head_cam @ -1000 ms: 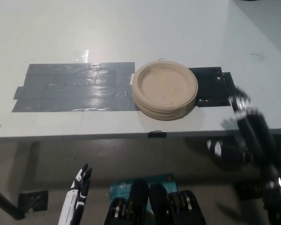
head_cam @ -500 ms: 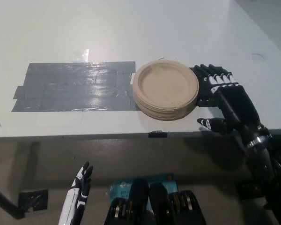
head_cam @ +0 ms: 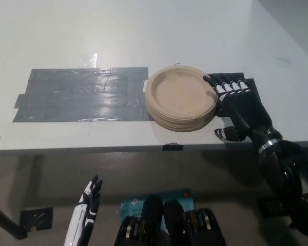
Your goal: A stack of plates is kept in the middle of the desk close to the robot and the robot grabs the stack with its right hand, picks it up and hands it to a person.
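stack of plates (head_cam: 180, 98) near the middle of the counter (head_cam: 143, 31), close to the near edge, resting partly on a long strip of dark tape (head_cam: 79, 96) that goes away at 9 o'clock. round, tan, several plates deep, looking level and tidy.

right hand (head_cam: 240, 105) at 3 o'clock of the stack, just beside it, lying over a black patch (head_cam: 246, 78) on the counter. fingers (head_cam: 227, 86) spread apart and stretched toward 11 o'clock, tips at the rim or almost on it; cannot tell if touching. thumb low, toward the counter edge, apart from the plates. holding nothing, so released, not grasping yet.

left hand (head_cam: 88, 202) resting below the counter at 7 o'clock, well apart from the work, fingers loosely apart and empty.

no person in view.

judged as the approach before the grasp, with most of the task not yet done.

possible troubles from here:
- pushing the stack toward 9 o'clock instead of closing around it, because the hand comes from the side and the plates look light.
- catching only the upper plates, if the thumb does not go under the lowest rim; then the stack could split on lifting.
- tilting during the lift, since a one-side grip leaves the far side hanging, and plates could slide off.
- dragging the stack over the near edge, which is not far.
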Robot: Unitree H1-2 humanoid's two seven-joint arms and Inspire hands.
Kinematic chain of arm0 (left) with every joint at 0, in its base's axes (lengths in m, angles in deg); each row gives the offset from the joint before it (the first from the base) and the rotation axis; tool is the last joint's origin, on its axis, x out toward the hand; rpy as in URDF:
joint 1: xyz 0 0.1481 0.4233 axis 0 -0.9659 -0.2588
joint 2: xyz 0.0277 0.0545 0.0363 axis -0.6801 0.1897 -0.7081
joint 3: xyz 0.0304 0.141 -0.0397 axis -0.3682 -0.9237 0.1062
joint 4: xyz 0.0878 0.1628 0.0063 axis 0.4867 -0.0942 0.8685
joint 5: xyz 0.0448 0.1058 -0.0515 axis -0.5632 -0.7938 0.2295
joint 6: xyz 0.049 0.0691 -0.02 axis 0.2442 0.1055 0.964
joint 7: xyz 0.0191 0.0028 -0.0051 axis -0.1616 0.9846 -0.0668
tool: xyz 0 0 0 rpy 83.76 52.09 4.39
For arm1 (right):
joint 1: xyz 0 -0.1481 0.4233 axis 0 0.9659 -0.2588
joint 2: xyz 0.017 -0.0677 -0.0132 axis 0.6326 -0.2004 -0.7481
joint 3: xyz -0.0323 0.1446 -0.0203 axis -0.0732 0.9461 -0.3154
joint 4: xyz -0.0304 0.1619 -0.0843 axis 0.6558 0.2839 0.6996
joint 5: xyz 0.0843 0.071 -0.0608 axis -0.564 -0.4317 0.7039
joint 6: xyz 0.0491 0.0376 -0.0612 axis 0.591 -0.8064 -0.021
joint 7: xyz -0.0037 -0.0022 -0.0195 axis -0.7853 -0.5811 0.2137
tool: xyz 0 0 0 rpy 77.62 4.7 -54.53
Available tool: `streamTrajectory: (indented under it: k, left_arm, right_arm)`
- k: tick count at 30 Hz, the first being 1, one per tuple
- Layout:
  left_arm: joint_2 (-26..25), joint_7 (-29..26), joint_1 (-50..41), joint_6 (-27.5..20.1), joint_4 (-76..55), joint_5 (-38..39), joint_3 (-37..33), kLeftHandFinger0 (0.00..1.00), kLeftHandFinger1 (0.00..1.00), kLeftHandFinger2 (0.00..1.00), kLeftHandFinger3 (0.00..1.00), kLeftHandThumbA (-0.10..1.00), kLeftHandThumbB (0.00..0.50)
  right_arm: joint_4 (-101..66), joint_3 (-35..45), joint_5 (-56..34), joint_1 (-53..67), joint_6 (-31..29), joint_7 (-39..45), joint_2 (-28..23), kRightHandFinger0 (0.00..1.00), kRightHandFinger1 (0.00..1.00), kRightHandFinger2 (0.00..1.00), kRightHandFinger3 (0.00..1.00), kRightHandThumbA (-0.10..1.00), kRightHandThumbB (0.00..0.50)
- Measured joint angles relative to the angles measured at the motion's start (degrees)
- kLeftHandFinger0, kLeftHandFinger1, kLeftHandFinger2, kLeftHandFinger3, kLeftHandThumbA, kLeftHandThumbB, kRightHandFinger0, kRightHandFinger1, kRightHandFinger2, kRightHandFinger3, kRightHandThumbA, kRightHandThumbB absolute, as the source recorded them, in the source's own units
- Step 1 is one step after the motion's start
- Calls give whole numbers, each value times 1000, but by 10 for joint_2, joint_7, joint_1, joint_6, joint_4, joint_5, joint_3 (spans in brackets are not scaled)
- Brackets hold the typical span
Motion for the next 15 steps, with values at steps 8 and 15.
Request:
streamTrajectory:
  k: [8,15]
  left_arm:
    - [0,0,0,0,0,-1,0,1000,1000,1000,1000,1000,263]
    - [0,0,0,0,0,-1,0,1000,1000,1000,1000,1000,273]
  right_arm:
    - [27,-16,16,-1,-2,-28,5,1000,1000,1000,1000,1000,472]
    - [36,-20,16,-1,-8,-43,14,1000,1000,1000,1000,1000,467]
